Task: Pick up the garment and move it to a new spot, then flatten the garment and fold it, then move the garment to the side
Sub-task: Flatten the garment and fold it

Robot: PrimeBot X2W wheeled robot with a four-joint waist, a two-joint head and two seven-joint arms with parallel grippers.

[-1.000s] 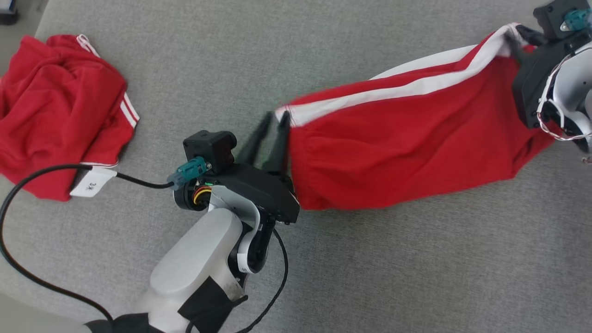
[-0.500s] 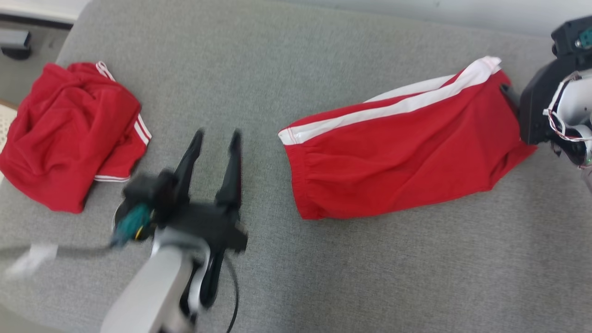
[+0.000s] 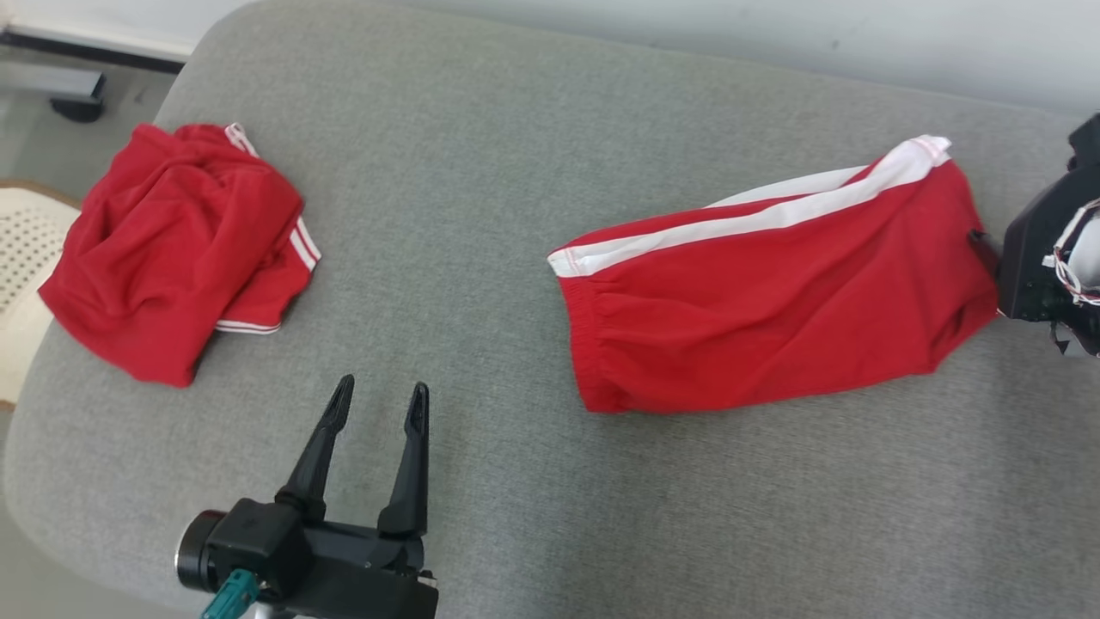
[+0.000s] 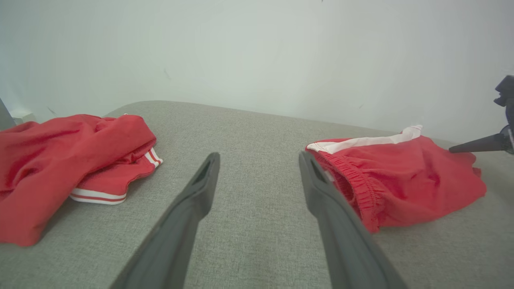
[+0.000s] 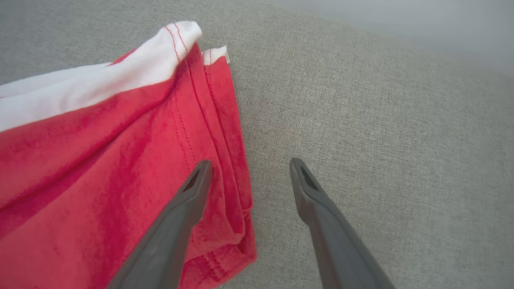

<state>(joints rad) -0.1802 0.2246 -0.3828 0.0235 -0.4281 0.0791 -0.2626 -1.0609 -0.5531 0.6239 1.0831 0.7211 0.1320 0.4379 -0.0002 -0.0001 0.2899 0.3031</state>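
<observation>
- Grey cushion (image 3: 481, 172) is taking up most of the head view, with a pale wall (image 4: 257, 48) running behind it.
- Garment (image 3: 773, 301), red shorts with a white side stripe, is lying on the right half of the cushion. It's looking folded lengthwise and fairly flat, elastic waistband pointing toward the middle, hem toward the right edge.
- Second red garment (image 3: 163, 249) is sitting crumpled at the far left, well apart from the first one.
- Left gripper (image 3: 381, 385) is hovering over bare cushion between the two garments, fingers spread wide, holding nothing.
- Right gripper (image 5: 251, 162) is sitting at the hem end, fingers also spread wide and empty. One finger is hanging over the hem edge, the other over bare cushion; can't tell if it's touching the fabric.
- My read: we're sitting between steps, first fold laid, nothing gripped.
- Next move is likely calling for regrasping both ends, either for a second fold across or for shifting the garment sideways, while pinching all layers so the fold isn't opening.
</observation>
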